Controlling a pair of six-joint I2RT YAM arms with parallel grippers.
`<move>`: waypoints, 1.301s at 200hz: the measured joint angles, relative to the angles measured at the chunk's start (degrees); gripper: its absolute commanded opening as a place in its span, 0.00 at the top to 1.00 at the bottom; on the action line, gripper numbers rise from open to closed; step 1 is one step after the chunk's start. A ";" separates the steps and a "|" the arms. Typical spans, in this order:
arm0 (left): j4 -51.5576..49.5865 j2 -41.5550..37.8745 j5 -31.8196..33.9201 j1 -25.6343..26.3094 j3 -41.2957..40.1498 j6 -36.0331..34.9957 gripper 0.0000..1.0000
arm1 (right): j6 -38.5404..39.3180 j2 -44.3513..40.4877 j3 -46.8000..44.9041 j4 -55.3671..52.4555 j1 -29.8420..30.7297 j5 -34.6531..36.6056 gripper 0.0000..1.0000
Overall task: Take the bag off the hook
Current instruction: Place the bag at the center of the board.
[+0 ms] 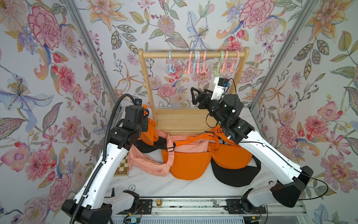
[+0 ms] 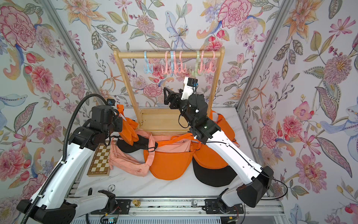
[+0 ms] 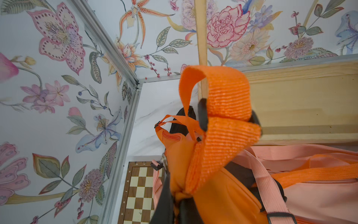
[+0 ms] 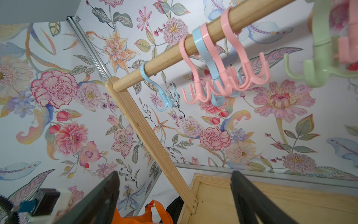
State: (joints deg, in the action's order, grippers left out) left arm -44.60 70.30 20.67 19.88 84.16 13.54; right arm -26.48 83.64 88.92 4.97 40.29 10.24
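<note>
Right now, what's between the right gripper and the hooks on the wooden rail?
Nothing: in a top view the stretch from the open right gripper up to the empty hooks is bare air.

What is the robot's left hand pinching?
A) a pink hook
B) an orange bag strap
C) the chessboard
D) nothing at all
B: in the left wrist view, the left gripper is shut on the orange strap, with a black finger on either side of the folded webbing.
</note>
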 measured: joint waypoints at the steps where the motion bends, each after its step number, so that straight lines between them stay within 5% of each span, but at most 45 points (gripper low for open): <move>1: 0.02 0.20 0.22 0.00 0.15 -0.09 0.97 | -0.07 0.00 -0.09 0.00 -0.07 -0.07 0.11; 105: 14.60 5.92 18.64 0.00 0.17 -13.22 0.95 | -7.65 8.37 -2.54 -0.24 -5.51 -8.24 0.15; 175: 26.51 14.95 18.99 1.16 -13.18 -20.72 0.95 | -10.27 10.86 -2.80 -0.79 -5.51 -11.04 0.15; 260: 42.42 27.15 24.02 1.20 -14.67 -33.97 0.93 | -10.71 10.88 -4.74 -0.81 -5.55 -11.39 0.16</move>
State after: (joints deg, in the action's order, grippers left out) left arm -2.17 97.45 44.69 21.08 69.49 -20.43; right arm -37.19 94.52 84.18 4.16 34.74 -1.15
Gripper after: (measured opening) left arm 0.072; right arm 0.844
